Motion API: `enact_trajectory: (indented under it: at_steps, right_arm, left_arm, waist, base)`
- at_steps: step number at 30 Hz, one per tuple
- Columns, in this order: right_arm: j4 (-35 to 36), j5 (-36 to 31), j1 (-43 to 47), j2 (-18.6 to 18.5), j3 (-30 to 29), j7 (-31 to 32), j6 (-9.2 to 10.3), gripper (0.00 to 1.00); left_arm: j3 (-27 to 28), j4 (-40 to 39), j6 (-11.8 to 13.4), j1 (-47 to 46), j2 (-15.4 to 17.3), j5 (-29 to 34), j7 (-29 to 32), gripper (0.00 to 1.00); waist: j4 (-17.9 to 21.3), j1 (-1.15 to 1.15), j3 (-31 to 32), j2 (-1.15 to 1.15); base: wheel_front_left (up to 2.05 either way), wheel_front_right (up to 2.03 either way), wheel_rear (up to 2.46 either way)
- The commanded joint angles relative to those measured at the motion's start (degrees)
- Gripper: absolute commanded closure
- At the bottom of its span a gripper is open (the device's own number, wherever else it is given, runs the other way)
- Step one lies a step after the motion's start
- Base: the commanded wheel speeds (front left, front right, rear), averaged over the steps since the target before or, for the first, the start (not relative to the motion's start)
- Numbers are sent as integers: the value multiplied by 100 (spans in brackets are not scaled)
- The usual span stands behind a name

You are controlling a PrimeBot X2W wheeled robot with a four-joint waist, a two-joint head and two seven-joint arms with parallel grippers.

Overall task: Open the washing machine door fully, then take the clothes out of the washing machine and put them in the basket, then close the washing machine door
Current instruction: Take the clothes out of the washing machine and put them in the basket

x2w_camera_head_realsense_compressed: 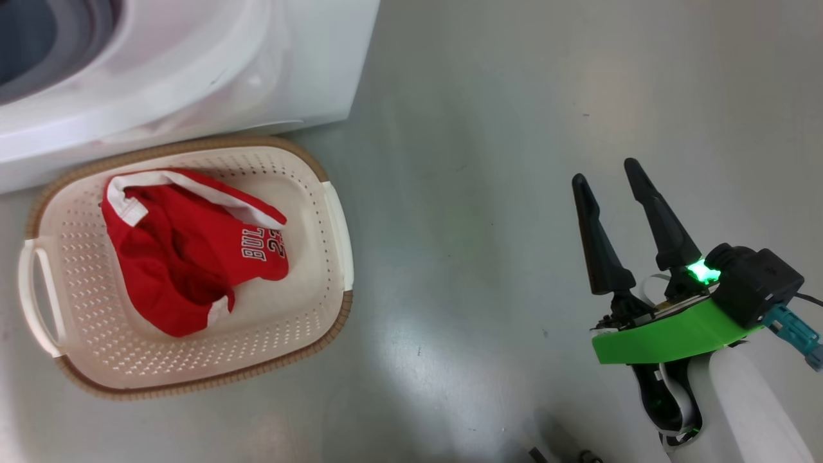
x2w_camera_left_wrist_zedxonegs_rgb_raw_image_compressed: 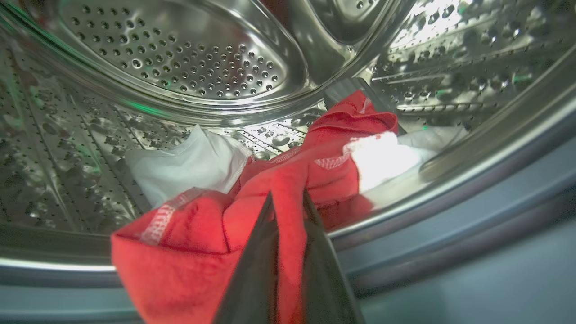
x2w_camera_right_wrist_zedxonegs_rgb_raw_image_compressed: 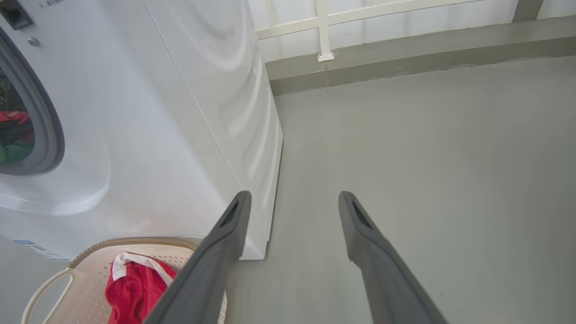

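Reaching into the perforated steel drum of the big white front-loading washing machine, the robot's left gripper had its two dark fingers pinched together on a fold of a red sports jersey with white stitched trim. The jersey lay bunched at the mouth of the drum, just inside the grey rubber gasket. Behind it, a plain white garment rested on the drum floor, touching the red cloth. Outside, the small cream-white perforated plastic basket with a brown woven-look rim stood on the grey floor, right against the foot of the machine. One crumpled red jersey with white lettering already lay in it. The right gripper hung over bare floor, well apart from the basket, with its fingers spread and nothing between them. With an arm inside the drum, the opening of the washing machine door appeared to be done, and the unloading looked about midway. One garment was in the basket, one was in the grip but not yet lifted clear, and at least the white one was left to fetch. Closing the door remained as the last step.
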State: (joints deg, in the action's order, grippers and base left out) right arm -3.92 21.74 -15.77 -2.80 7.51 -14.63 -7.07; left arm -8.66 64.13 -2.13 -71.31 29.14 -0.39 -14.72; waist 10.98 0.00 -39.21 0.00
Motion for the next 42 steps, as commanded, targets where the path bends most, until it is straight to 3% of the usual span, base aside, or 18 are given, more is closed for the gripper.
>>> enact_trajectory:
  at_steps: [1, 6, 23, 29, 42]
  right_arm:
    - [104, -1, 38, -8, 55, -37, -42, 0]
    - [77, -13, 41, -8, -1, -37, -42, 0]
    - [-75, -144, 225, -8, -274, -37, -42, 0]
    - [-133, -177, 404, -8, -400, -37, -42, 0]
    - [-205, -172, 745, -8, -608, -37, -42, 0]
  left_arm:
    - [208, -248, -42, 191, 245, -171, -28, 100]
    - [467, -677, -135, 463, 78, -523, -28, 100]
    - [1873, -2789, -528, 2193, -1005, -1686, -28, 100]
    - [1932, -3353, -534, 2740, -1279, -2369, -28, 100]
    - [2023, -4883, -535, 4160, -1775, -2244, -28, 100]
  waist:
    - [-47, 0, 63, 0]
    - [-132, 0, 171, 0]
    - [-564, 0, 894, 0]
    - [-689, 0, 1203, 0]
    - [-921, 0, 1703, 0]
  base:
    - [0, 0, 0]
    - [0, 0, 0]
    - [0, 0, 0]
    - [0, 0, 0]
    - [0, 0, 0]
